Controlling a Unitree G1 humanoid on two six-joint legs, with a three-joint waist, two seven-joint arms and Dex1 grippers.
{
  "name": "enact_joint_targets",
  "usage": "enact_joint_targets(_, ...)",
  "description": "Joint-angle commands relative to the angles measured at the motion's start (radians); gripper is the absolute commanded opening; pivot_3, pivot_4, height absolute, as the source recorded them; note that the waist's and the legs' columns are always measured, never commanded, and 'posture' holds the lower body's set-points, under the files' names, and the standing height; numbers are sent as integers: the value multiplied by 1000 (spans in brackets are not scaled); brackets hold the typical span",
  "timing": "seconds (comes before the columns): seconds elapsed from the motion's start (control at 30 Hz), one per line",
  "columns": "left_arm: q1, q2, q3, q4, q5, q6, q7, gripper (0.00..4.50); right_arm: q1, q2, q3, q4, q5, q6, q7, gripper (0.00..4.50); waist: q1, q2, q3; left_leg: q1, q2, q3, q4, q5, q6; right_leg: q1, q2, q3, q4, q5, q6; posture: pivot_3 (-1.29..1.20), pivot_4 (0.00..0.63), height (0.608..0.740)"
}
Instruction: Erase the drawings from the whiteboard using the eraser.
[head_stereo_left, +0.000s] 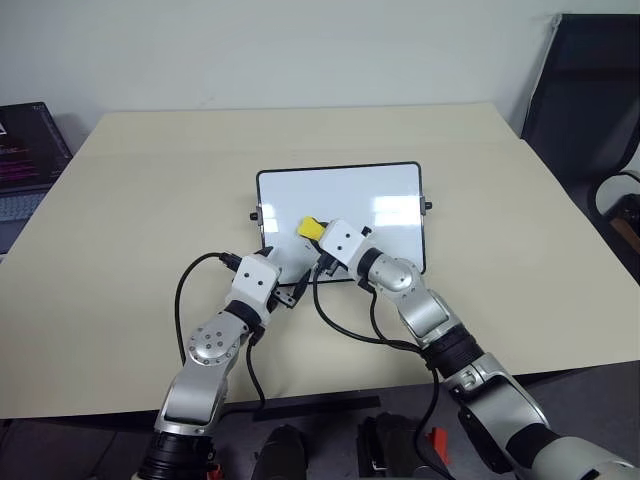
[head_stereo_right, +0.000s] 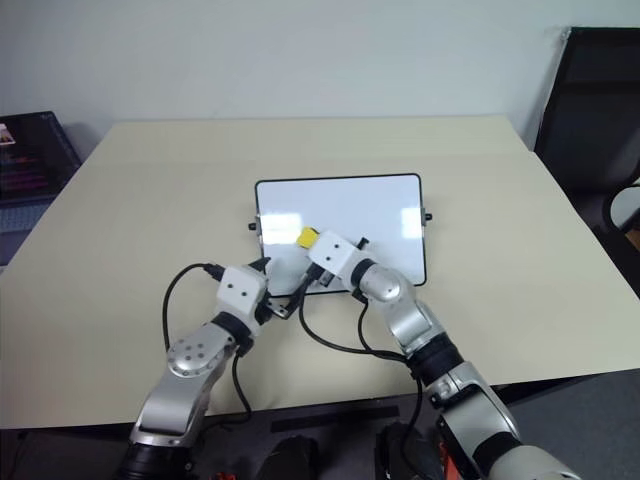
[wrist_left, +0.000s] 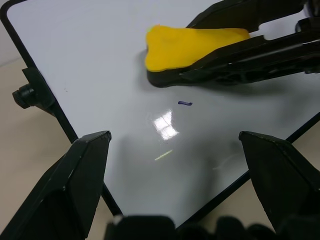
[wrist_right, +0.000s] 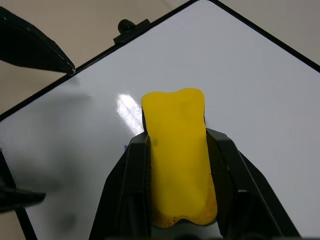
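The whiteboard (head_stereo_left: 372, 200) lies flat in the middle of the beige table. My right gripper (head_stereo_left: 318, 240) is shut on the yellow eraser (head_stereo_left: 311, 228), which rests flat on the board's near-left part, its dark underside down. In the left wrist view one small blue drawing (wrist_left: 185, 103) shows on the white surface just beside the eraser (wrist_left: 192, 46). My left gripper (head_stereo_left: 284, 276) is open at the board's near-left corner, with the corner between its spread fingers (wrist_left: 80, 170). The right wrist view shows the eraser (wrist_right: 177, 150) clamped between both black fingers.
A dark laptop (head_stereo_left: 25, 150) stands off the table's left side, and a black chair (head_stereo_left: 590, 100) at the far right. Black cables (head_stereo_left: 340, 325) hang from both wrists over the table's near edge (head_stereo_left: 300, 398). Bare tabletop surrounds the board.
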Motion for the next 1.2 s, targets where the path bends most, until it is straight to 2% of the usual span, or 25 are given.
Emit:
enact_joint_targets(0.03,9,-5,8,-47,-2,-13,10,4500,0,-18,18,5,-16,-16,28,1177,0,0,0,0,0,0,0,0,0,0,0,0,0,0,0,0,150,740)
enact_joint_targets(0.27,53,-4,18,-72,-1,-11,15,4500,68,-75,13,-64,-18,-7,63,1177,1,0,0,2,0,-1,0,0,0,1,0,0,1,0,0,0,150,740)
enact_joint_targets(0.6,30,-15,8,-48,6,-16,20,4500,156,-188,-20,-143,-33,12,66,1177,5,0,0,2,-1,-1,1,0,0,2,0,0,1,0,0,0,150,740)
enact_joint_targets(0.87,27,-20,-1,-45,1,-20,15,4500,248,-115,-149,-389,164,116,75,1177,4,0,0,1,0,-1,1,0,0,1,0,0,1,0,0,0,150,740)
enact_joint_targets(1.0,25,-18,4,-49,-12,-28,4,4500,322,-141,-210,-549,217,130,78,1177,4,0,0,-1,0,-1,0,0,0,0,0,0,-1,0,0,0,150,740)
enact_joint_targets(1.2,13,-22,17,-43,-32,-40,4,4500,364,-182,-286,-624,225,192,35,1177,3,0,0,0,0,-1,1,0,0,0,0,-1,0,0,0,0,150,740)
